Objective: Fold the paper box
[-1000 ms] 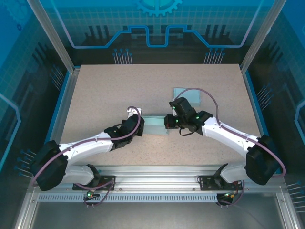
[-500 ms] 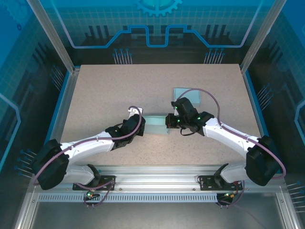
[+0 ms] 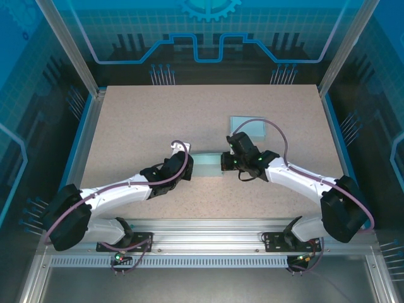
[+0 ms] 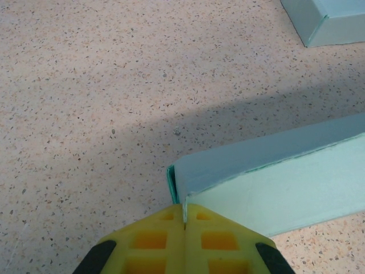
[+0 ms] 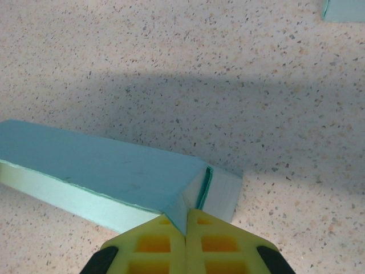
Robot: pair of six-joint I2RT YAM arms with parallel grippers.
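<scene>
Midway across the table (image 3: pixel 126 126) we see the paper box (image 3: pixel 206 166) from above, with another teal box (image 3: pixel 247 126) just behind it and slightly to the right. Up close, our wrist views show the left gripper (image 4: pixel 183 212) clamped on its left edge and the right gripper (image 5: pixel 186 227) clamped on its right flap.

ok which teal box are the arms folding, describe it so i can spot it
Find the middle of the speckled table. The long teal box lies there, its ends pinched by the left gripper and right gripper; the squarer teal box farther back sits untouched.
</scene>
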